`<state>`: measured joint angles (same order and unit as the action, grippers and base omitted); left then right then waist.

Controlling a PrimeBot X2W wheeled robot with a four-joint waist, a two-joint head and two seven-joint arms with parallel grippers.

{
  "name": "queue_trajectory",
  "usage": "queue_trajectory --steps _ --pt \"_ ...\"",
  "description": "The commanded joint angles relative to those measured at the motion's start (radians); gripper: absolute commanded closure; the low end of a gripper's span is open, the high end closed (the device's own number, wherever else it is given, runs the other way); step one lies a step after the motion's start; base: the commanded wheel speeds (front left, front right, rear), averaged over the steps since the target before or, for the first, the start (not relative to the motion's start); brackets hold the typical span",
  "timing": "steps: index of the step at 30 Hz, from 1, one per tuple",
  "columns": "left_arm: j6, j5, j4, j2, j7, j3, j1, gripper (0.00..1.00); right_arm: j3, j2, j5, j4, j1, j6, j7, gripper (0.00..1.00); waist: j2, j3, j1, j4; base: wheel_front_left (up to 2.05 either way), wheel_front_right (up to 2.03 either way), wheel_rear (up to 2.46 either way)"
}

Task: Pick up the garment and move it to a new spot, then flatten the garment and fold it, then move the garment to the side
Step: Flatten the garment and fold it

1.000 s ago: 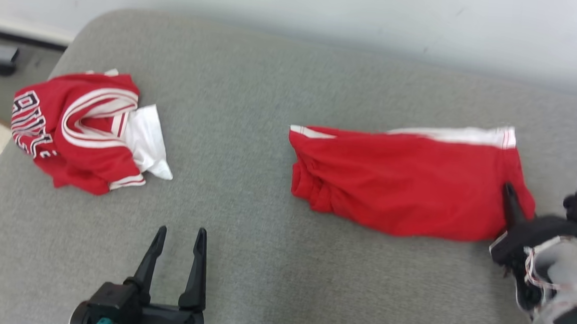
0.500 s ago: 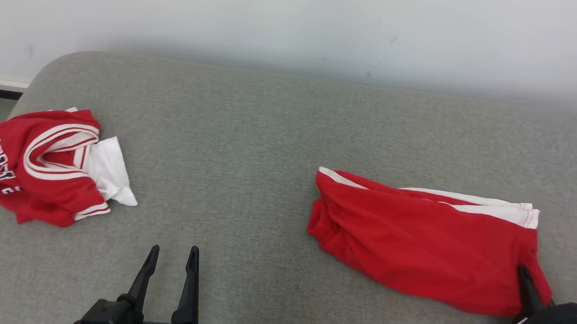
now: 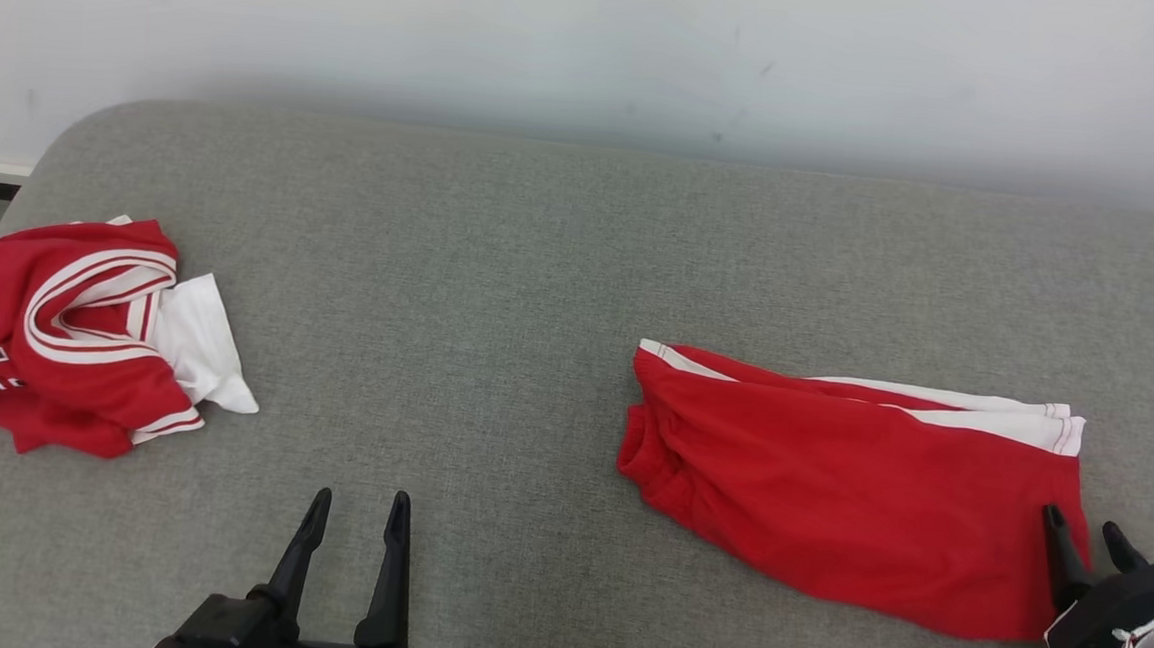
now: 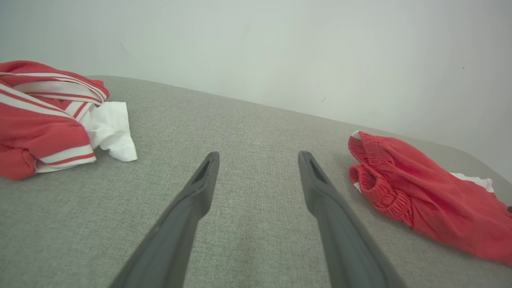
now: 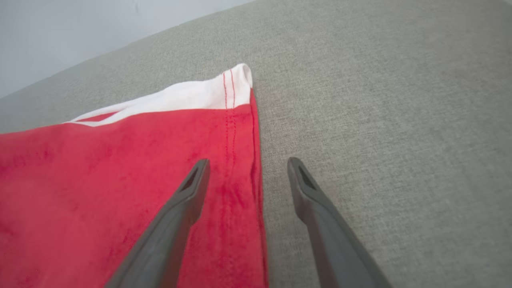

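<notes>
Red jersey [image 3: 65,333] and shorts [image 3: 857,501] flank the wide left tool [image 3: 362,496]; wide right tool [image 3: 1082,520] straddles shorts' hem.

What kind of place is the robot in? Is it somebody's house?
Probably an indoor room, maybe a home or a lab; I can't tell which. A grey fabric cushion like a sofa or bed stands against a plain white wall, with red shorts and a red jersey lying on it.

Red shorts [image 3: 857,501]: one. Red jersey [image 3: 65,333]: one. End effectors [image 3: 362,496] [image 3: 1081,520]: two.
</notes>
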<state>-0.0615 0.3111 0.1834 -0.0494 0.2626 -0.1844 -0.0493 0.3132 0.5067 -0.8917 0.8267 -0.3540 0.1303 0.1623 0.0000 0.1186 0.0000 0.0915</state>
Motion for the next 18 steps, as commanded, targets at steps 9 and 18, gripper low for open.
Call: queue_trajectory --steps 9,18 --pt "0.007 0.017 0.006 -0.001 0.004 -0.005 -0.011 0.00 0.003 -0.048 0.025 0.107 -0.056 0.001 -0.140 0.00 0.0000 0.009 0.0000 0.040 0.00 0.00 0.00" --pt "0.008 0.019 0.010 -0.001 0.004 0.008 0.001 0.00 -0.004 -0.034 0.003 0.062 -0.039 0.002 -0.154 1.00 0.0000 0.010 0.0000 0.031 0.00 0.00 0.00"
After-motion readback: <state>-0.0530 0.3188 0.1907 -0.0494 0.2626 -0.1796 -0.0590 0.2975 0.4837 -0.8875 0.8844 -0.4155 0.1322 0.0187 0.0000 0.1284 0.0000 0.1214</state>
